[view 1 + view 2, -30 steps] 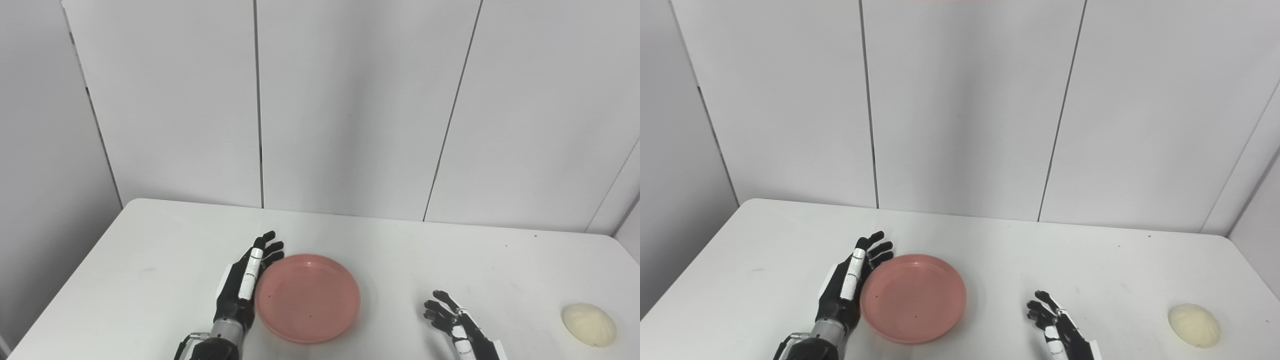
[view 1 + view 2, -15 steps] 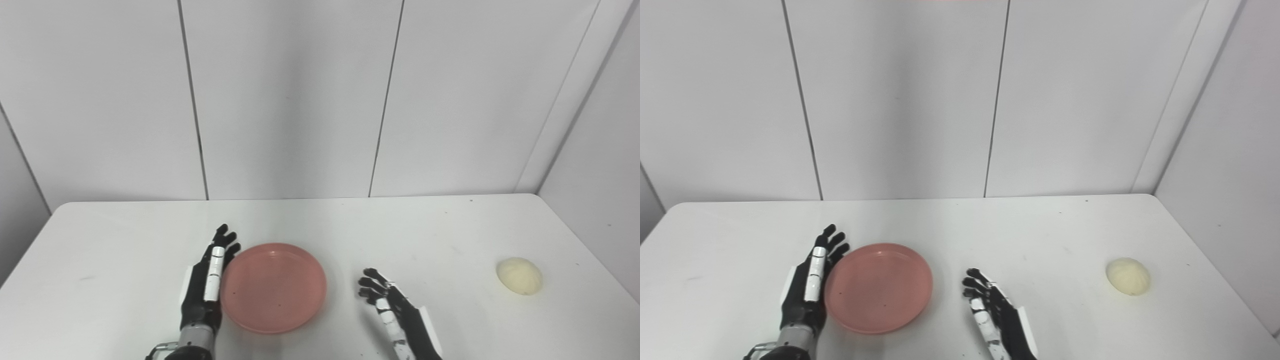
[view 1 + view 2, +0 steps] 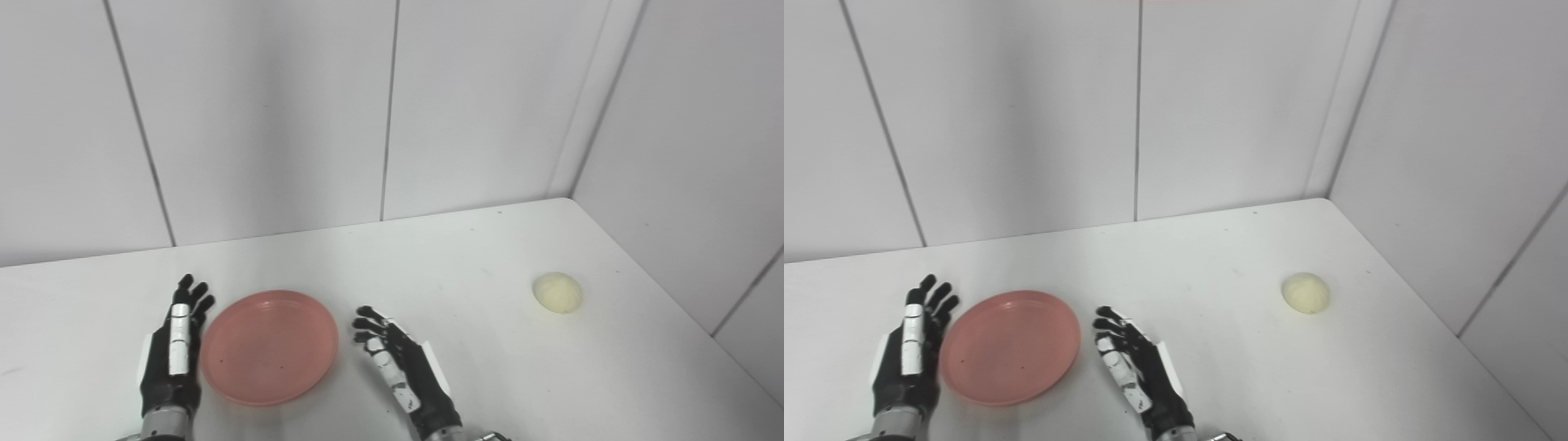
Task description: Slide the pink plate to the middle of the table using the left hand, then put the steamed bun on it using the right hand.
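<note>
I see left hand [image 3: 171, 361] flat, fingers spread, empty, at pink plate's [image 3: 269, 346] 9 o'clock rim, right hand [image 3: 401, 370] splayed, empty, at 3 o'clock, steamed bun [image 3: 557, 293] well apart at 2 o'clock

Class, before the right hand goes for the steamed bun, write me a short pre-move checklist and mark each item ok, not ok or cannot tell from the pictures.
1. Pink plate empty, ready to receive: ok.
2. Plate at the table's middle: cannot tell, the table's left part is out of view.
3. Left hand apart from the plate's rim: cannot tell, it lies close beside it.
4. Right hand open, holding nothing: ok.
5. Steamed bun in plain view, nothing between it and the right hand: ok.
</note>
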